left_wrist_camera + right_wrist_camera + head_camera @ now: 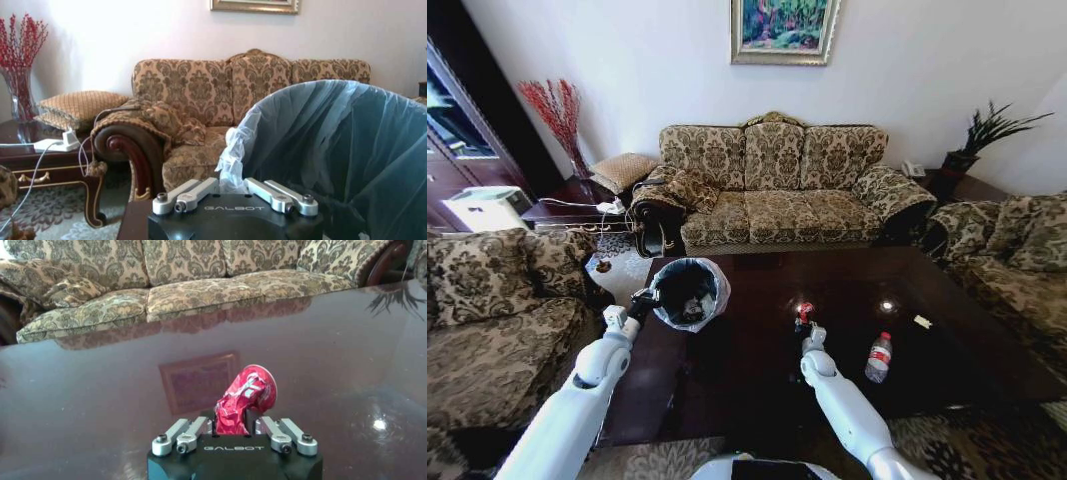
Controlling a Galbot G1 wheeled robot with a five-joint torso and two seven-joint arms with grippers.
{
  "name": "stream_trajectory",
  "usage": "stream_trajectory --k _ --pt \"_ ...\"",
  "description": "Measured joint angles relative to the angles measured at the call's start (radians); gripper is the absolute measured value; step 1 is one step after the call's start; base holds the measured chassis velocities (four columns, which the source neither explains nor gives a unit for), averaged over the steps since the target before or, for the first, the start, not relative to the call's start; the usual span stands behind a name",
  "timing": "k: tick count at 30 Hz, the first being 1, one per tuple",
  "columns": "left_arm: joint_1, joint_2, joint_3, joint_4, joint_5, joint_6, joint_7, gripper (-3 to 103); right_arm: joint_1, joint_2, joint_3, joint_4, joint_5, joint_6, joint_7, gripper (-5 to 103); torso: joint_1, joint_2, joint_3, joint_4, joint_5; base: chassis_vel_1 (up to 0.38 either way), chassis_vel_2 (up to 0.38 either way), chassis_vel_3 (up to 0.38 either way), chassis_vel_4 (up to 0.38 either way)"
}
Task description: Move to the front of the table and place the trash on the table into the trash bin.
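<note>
Fingers of the left gripper [646,301] are drawn in tight on the rim of the trash bin [689,293], pinching the whitish plastic liner where it folds over the edge; in the left wrist view the bunched bag [233,155] rises straight out from between the closed jaws, with no gap showing. The bin sits at the far-left part of the table [967,350], tipped so its dark mouth faces the head camera, and some pale litter lies at its bottom [693,312].

Moving right, the right gripper [805,322] is over the middle of the glossy dark top, its jaws closed to a narrow width on the crushed red can [245,397]. The right wrist view shows the can's crumpled lower end wedged between the two fingers while its round, flattened end stands up and leans away from the gripper. Whether the can's base touches the wood or hangs just above it cannot be told; its red reflection shows faintly on the surface.

Farther right, a clear plastic bottle [879,357] with a red cap stands on the table, well apart from the can. Beyond it, toward the right edge, rests a small pale wrapper [922,321], near a bright lamp reflection on the wood.
</note>
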Motion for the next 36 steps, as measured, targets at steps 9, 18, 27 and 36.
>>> stream_trajectory --k 9,18,27,36 --pt "0.001 -0.001 0.000 -0.018 0.000 0.000 -0.001 1 -0.018 -0.024 0.007 0.106 0.010 -0.011 0.041 24 0.000 0.000 0.000 -0.0002 0.0004 0.000 0.000 0.000 0.000" --pt "0.012 -0.009 -0.001 -0.047 0.006 0.002 -0.004 1 -0.064 -0.126 0.017 0.518 0.004 -0.046 0.056 24 0.000 0.000 0.000 -0.0003 0.0001 0.000 0.000 0.000 0.000" --pt "0.006 -0.011 0.038 -0.051 0.013 0.023 -0.005 1 -0.030 -0.338 -0.056 1.047 0.199 -0.085 -0.088 24 0.000 0.000 0.000 -0.0001 -0.0002 0.000 0.000 0.000 0.000" --pt "-0.006 0.016 0.065 -0.065 0.010 0.038 -0.007 1 0.027 -0.436 -0.251 1.114 0.277 -0.148 -0.251 24 0.000 0.000 0.000 0.0000 0.0000 0.000 0.000 0.000 0.000"
